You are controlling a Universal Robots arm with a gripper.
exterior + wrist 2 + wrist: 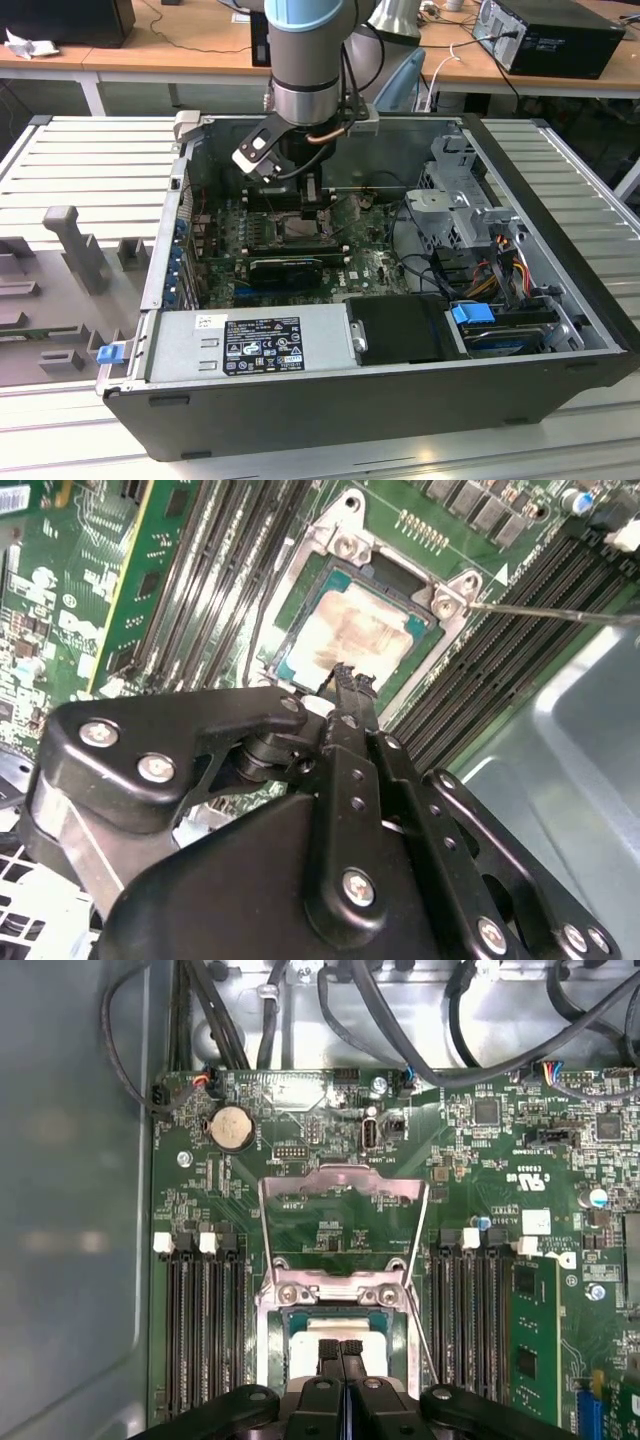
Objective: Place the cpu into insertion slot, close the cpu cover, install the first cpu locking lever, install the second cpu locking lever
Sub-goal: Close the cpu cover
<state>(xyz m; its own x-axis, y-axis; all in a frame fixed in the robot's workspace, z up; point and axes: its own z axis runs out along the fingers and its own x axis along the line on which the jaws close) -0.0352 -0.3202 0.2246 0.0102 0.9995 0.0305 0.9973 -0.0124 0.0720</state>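
The cpu, a pale silver square with smeared paste marks, lies flat in the insertion slot on the green motherboard. In the first wrist view the cpu shows just beyond my fingertips. The cpu cover is swung open away from the slot, and the board shows through its window. A thin locking lever sticks out from the slot's corner, released. My gripper hangs right over the near edge of the cpu, shut with nothing between its fingers. In the exterior view the gripper reaches down into the open case.
Black memory slots flank the socket on both sides. A long black expansion card lies in front of the socket, and a grey power supply sits at the case front. A drive cage and cables crowd the exterior view's right.
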